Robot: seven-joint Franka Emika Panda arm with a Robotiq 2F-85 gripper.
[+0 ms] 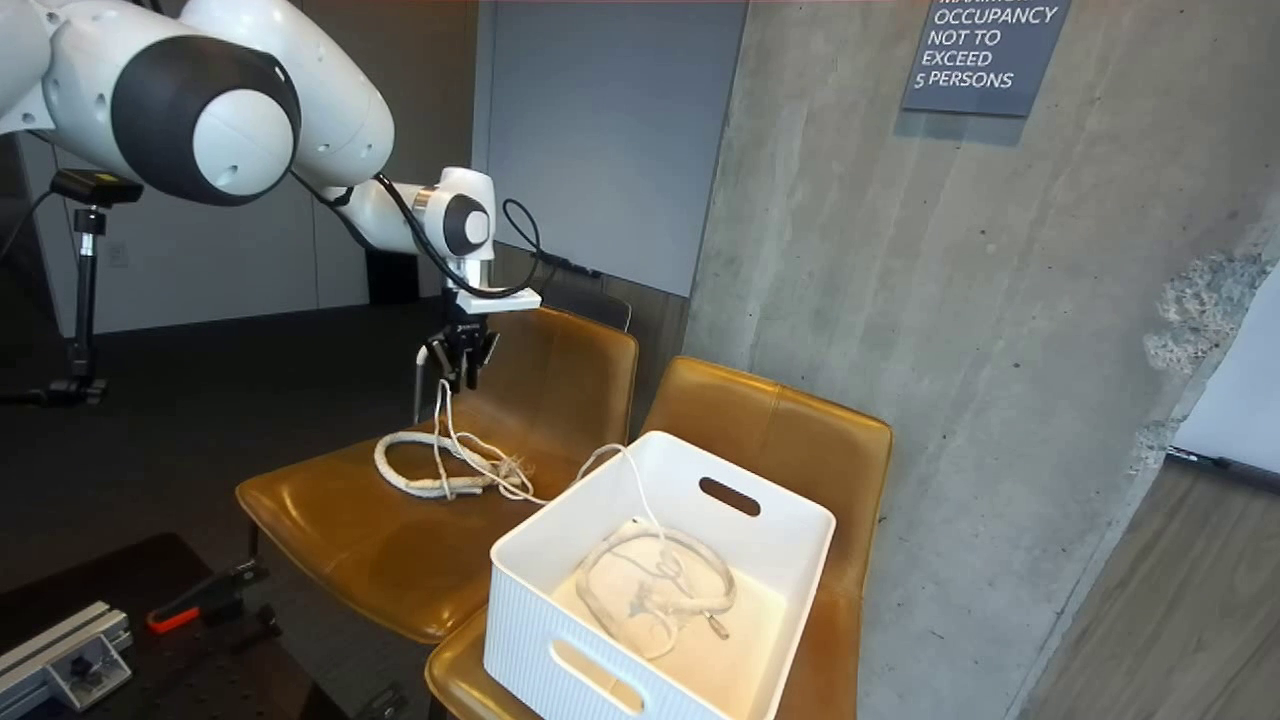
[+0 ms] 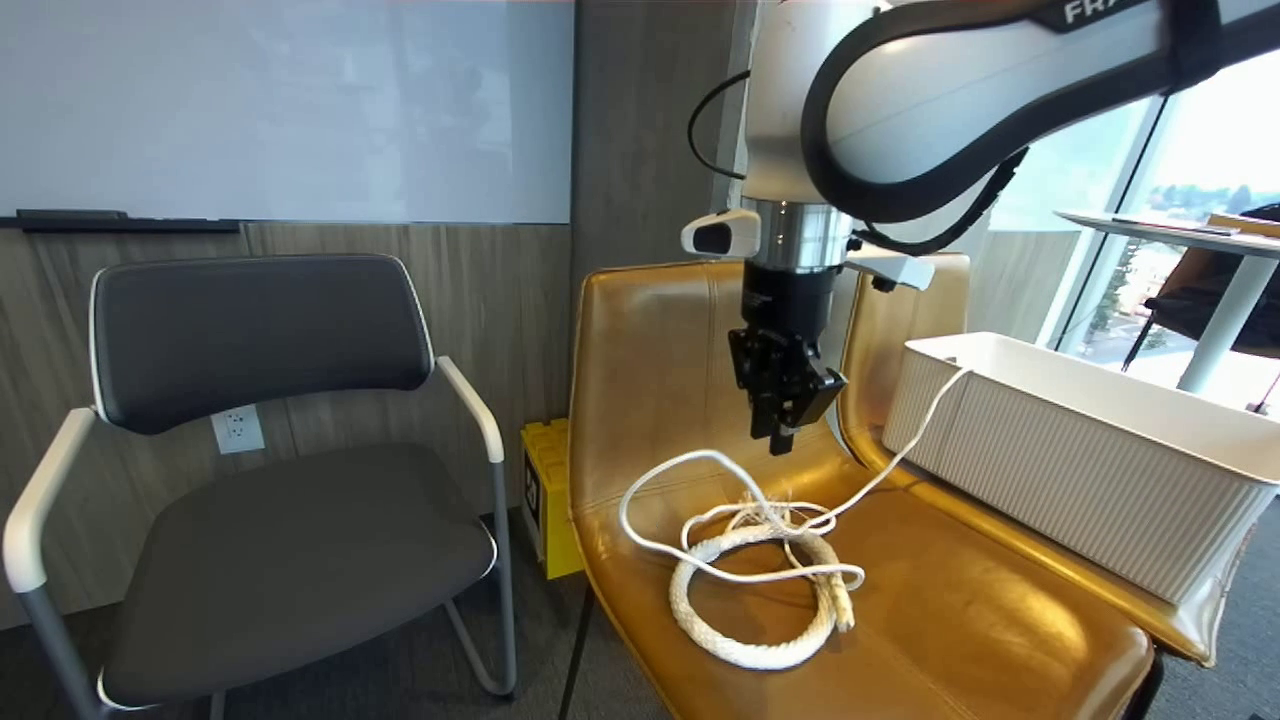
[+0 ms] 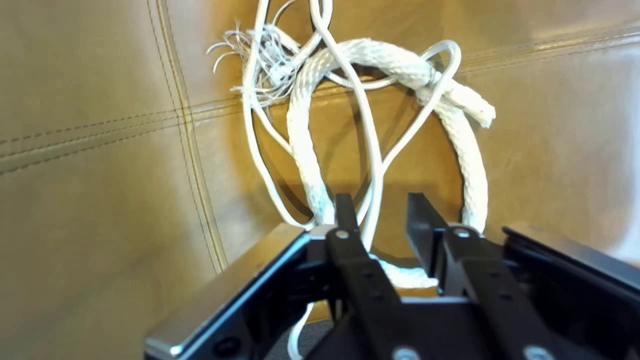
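Thin white cord (image 3: pixel 373 140) lies in loose loops over a ring of thick braided rope (image 2: pixel 765 655) on the seat of a brown leather-look chair (image 2: pixel 930 600). A length of it runs across to the white ribbed storage box (image 2: pixel 1040 470) on the matching chair (image 1: pixel 770 410) alongside and passes over the rim to the inside. One loop rises off the seat toward the Robotiq gripper (image 3: pixel 381 204), which hangs fingers-down above the ring. Its fingers stand apart, a plain gap showing between them in the wrist view, and nothing looks pinched. The cord passes close to the inner face of one finger and drops out of sight below it, so whether the two touch I cannot tell.

The step in hand is, as I judge it, letting the cord go: the fingers are parted, with the raised loop near their tips. The next move calls for care with that loop; a straight lift with spread fingers would best avoid catching it, while any new grip would need the cord centred between the pads. A snag could well drag the length leading into the box, where a second rope ring (image 1: pixel 727 578) lies.
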